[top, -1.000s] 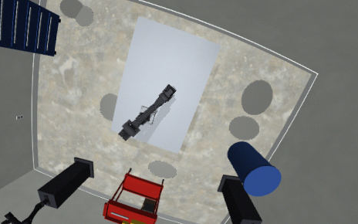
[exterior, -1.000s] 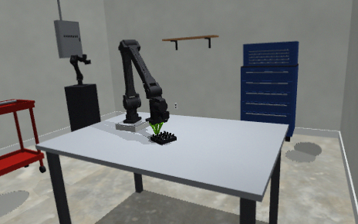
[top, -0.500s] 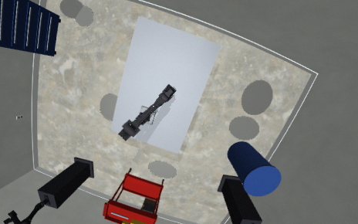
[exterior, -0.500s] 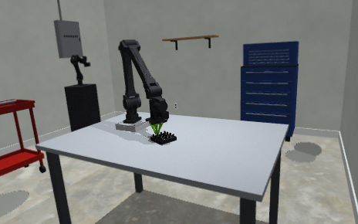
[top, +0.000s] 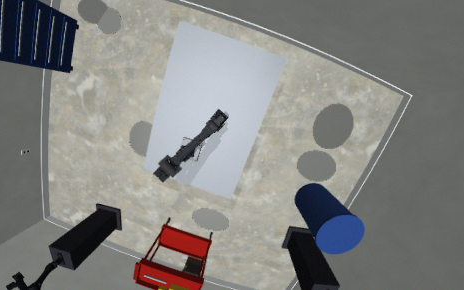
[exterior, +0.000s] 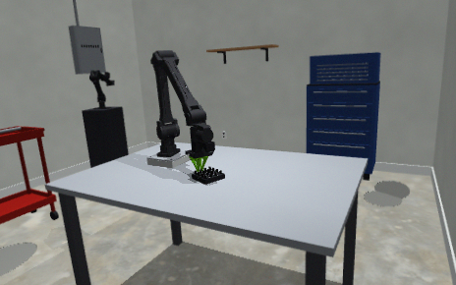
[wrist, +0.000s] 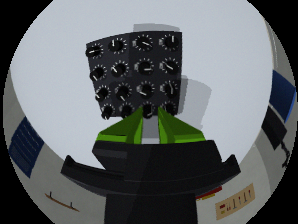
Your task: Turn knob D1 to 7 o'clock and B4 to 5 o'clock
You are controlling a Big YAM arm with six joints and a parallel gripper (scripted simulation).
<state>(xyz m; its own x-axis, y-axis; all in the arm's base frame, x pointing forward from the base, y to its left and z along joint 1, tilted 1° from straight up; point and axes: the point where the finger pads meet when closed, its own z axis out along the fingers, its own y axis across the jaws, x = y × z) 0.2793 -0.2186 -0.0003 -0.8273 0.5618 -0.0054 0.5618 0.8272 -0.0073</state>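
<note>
Wrist view, left to right: I note the knob box (exterior: 208, 180) (wrist: 132, 56) flat on the table (top: 215, 65) (exterior: 280, 182) (wrist: 50, 90), likely for steady turning, and at its 5 o'clock the pincer (top: 221, 116) (exterior: 199, 170) (wrist: 150, 111), slightly apart, presumably to straddle one near-edge knob (wrist: 148, 112).

Arm: dark, jointed, stretched diagonally across the tabletop, one end by the table's edge, the other over its middle (top: 191, 144).
Table (top: 215, 75): pale blue-gray, rectangular, on a mottled beige floor (top: 85, 165).
Cart (top: 185, 243): red, apart from the table.
Barrel shape (top: 327, 217): blue cylinder.
Pedestals: two, black (top: 86, 236) (top: 311, 262), with the cart between them.
Cabinet (top: 30, 35): dark blue, at a corner of the view.
</note>
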